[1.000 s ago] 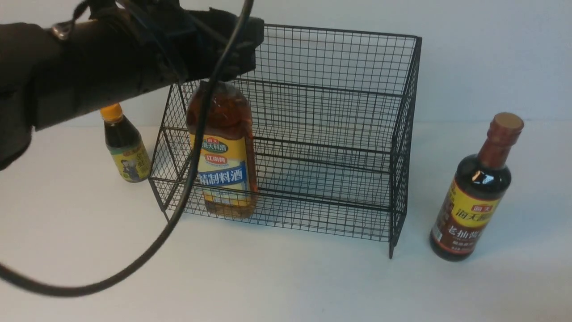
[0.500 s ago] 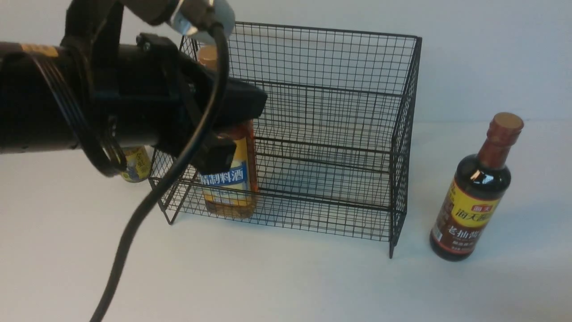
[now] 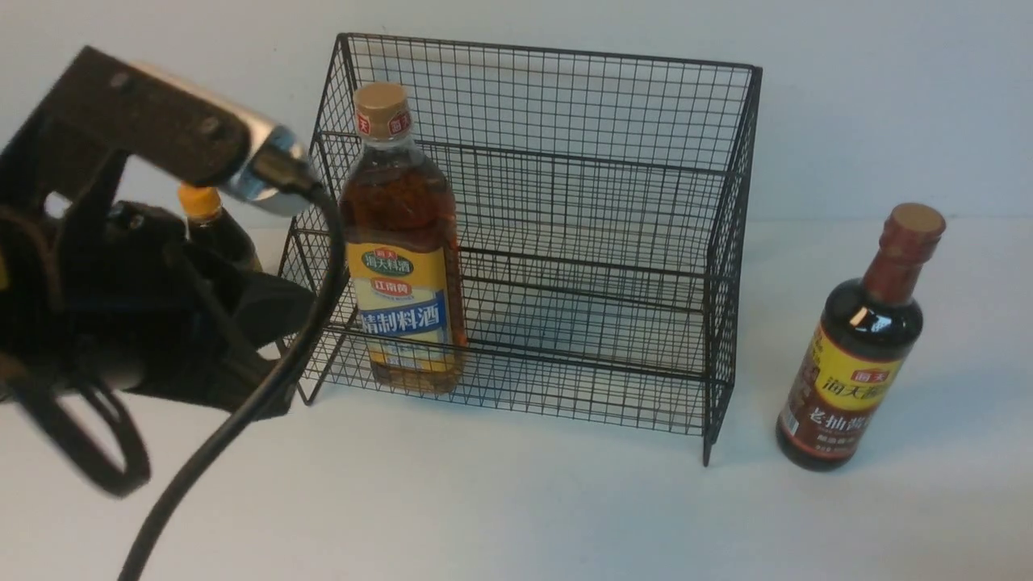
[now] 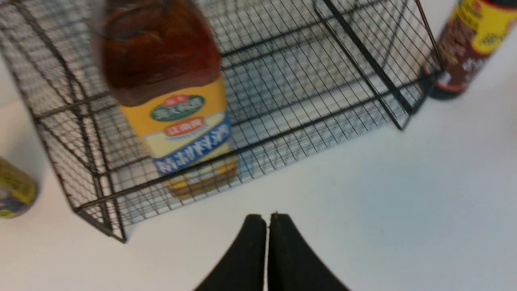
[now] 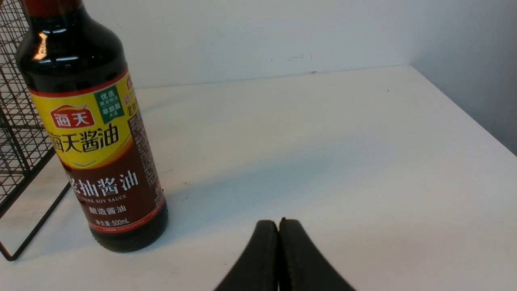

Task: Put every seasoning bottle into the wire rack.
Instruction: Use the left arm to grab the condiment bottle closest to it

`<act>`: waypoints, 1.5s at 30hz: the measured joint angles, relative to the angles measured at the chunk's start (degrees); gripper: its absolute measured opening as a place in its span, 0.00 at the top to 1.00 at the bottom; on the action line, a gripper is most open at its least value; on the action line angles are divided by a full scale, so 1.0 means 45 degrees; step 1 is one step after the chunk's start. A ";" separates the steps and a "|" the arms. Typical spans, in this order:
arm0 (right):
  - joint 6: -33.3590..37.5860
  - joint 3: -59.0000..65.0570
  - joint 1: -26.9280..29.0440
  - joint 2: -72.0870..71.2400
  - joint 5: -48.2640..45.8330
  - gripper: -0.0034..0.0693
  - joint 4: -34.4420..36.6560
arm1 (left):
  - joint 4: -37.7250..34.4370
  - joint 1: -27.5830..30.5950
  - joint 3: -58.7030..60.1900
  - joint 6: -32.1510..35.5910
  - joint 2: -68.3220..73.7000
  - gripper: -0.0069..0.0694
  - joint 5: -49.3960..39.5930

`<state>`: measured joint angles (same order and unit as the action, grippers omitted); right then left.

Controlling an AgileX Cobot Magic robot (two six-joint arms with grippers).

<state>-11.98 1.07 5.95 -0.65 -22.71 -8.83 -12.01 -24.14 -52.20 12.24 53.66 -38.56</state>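
Note:
The large amber bottle [image 3: 403, 242] with a tan cap stands upright in the left end of the black wire rack [image 3: 597, 202], on its lowest tier; it also shows in the left wrist view [image 4: 169, 89]. My left gripper [image 4: 266, 218] is shut and empty, well above the table; in the front view the left gripper [image 3: 294, 307] sits left of the rack. The small orange-nozzled bottle [image 3: 202, 206] stands left of the rack, mostly hidden behind my left arm. The tall brown-capped dark bottle [image 3: 859, 355] stands right of the rack. My right gripper [image 5: 278, 222] is shut and empty, near that bottle [image 5: 93, 121].
A white wall runs close behind the rack. A thick black cable [image 3: 242, 420] hangs from my left arm across the front left of the table. The table's right edge [image 5: 464, 117] shows in the right wrist view.
My left arm has drawn back from the amber bottle, down and to the left. The bottle stays standing in the rack, now fully uncovered.

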 joint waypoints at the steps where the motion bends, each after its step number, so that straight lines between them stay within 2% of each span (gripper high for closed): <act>1: 0.0000 0.0000 0.0000 0.0000 0.0000 0.97 0.0000 | 0.0397 0.0000 0.0840 -0.0651 -0.0725 0.92 0.0745; 6: 0.0000 0.0000 0.0000 0.0000 0.0000 0.97 0.0000 | 0.2186 0.0000 0.3148 -0.3076 -0.2828 0.92 0.2843; 8: 0.0000 0.0000 0.0000 0.0000 0.0000 0.97 0.0000 | 0.2976 0.0109 0.3512 -0.4030 -0.3154 0.92 0.3214; 9: 0.0000 0.0000 0.0000 0.0000 0.0000 0.97 0.0000 | 0.3702 0.0387 0.3611 -0.5011 -0.3237 0.92 0.3350; 10: 0.0000 0.0000 0.0000 0.0000 0.0000 0.97 0.0000 | 0.3817 0.0506 0.3616 -0.5157 -0.3237 0.92 0.3375; 14: 0.0000 0.0000 0.0000 0.0000 0.0000 0.97 0.0000 | 0.6450 0.2361 0.3512 -0.7990 -0.2741 0.92 0.3766; 18: 0.0000 0.0000 0.0000 0.0000 0.0000 0.97 0.0000 | 0.7988 0.4672 0.2801 -0.9658 -0.1404 0.91 0.4201; 20: 0.0000 0.0000 0.0000 0.0000 0.0000 0.97 0.0000 | 0.8066 0.5541 0.2222 -0.9988 -0.0342 0.91 0.4744; 22: 0.0000 0.0000 0.0000 0.0000 0.0000 0.97 0.0000 | 0.8080 0.5817 0.1806 -1.0062 0.0591 0.91 0.5344; 29: 0.0000 0.0000 0.0000 0.0000 0.0000 0.97 0.0000 | 0.8175 0.5859 0.0373 -1.0074 0.3705 0.91 0.7738; 33: 0.0000 0.0000 0.0000 0.0000 0.0000 0.97 0.0000 | 0.8217 0.5876 -0.0913 -1.0063 0.5706 0.88 0.7938; 38: 0.0000 0.0000 0.0000 0.0000 0.0000 0.97 0.0000 | 0.8232 0.5879 -0.2332 -1.0049 0.7476 0.77 0.7938; 39: 0.0000 0.0000 0.0000 0.0000 0.0000 0.97 0.0000 | 0.8245 0.5879 -0.2792 -1.0038 0.7998 0.71 0.7925; 41: 0.0000 0.0000 0.0000 0.0000 0.0000 0.97 0.0000 | 0.8245 0.5879 -0.3012 -1.0038 0.8293 0.65 0.7925; 42: 0.0000 0.0000 0.0000 0.0000 0.0000 0.97 0.0000 | 0.8255 0.5879 -0.3380 -1.0038 0.8653 0.57 0.7892; 43: 0.0000 0.0000 0.0000 0.0000 0.0000 0.97 0.0000 | 0.8258 0.5879 -0.3535 -1.0038 0.8825 0.52 0.7892; 44: 0.0000 0.0000 0.0000 0.0000 0.0000 0.97 0.0000 | 0.8258 0.5879 -0.3608 -1.0038 0.8912 0.51 0.7892; 45: 0.0000 0.0000 0.0000 0.0000 0.0000 0.97 0.0000 | 0.8288 0.5879 -0.3850 -1.0038 0.9215 0.44 0.7892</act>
<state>-11.98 1.07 5.95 -0.65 -22.71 -8.83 25.28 2.32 -69.52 -32.93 95.13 -3.05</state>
